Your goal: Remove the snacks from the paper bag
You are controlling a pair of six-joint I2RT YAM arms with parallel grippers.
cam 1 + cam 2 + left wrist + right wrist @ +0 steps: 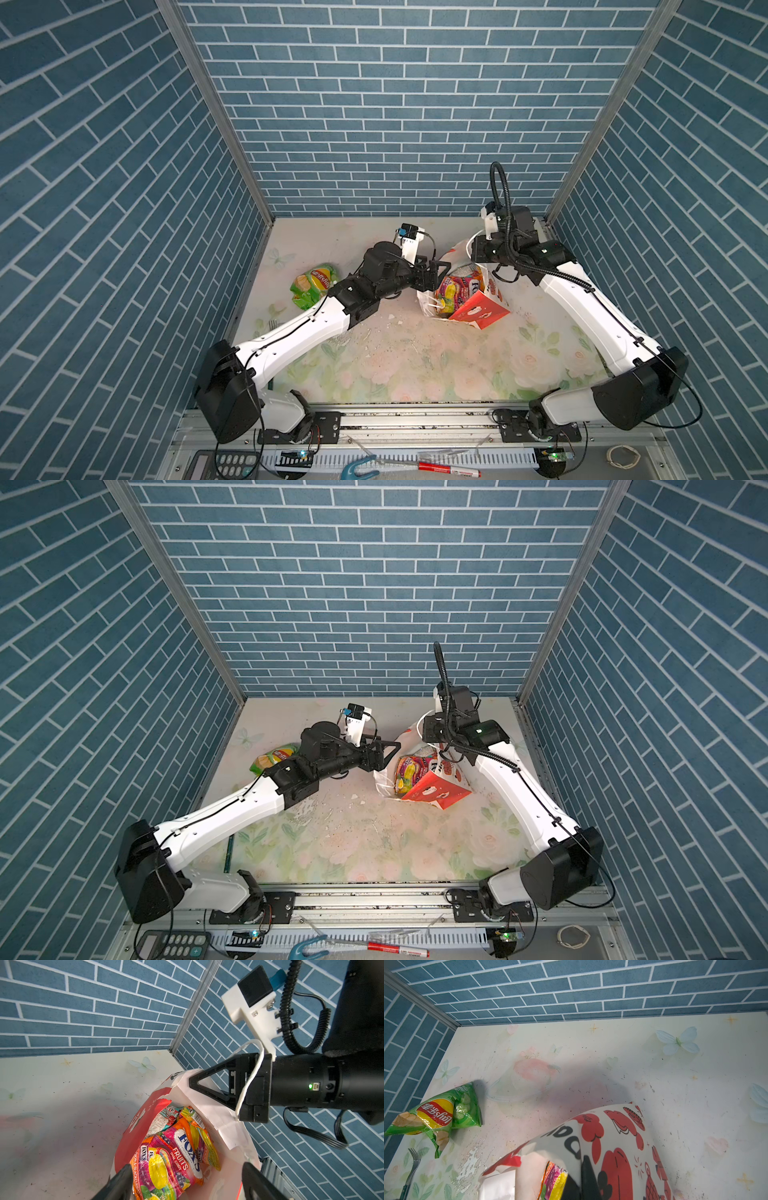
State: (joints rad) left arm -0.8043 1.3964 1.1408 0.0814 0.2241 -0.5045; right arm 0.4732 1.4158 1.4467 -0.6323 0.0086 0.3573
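Note:
The paper bag lies tilted on the table, its mouth open toward the left arm. My right gripper is shut on the bag's printed wall at the rim, and a white string handle loops over it. Several snacks are piled inside, FOX'S candy packets on top. My left gripper hangs open at the bag's mouth, its fingers wide apart above the packets and holding nothing. A green Lay's bag lies on the table at the left.
A fork lies near the Lay's bag. Blue brick walls close in the table on three sides. On the front ledge are a calculator, a blue tool and a red marker. The tabletop coating is flaked near the middle.

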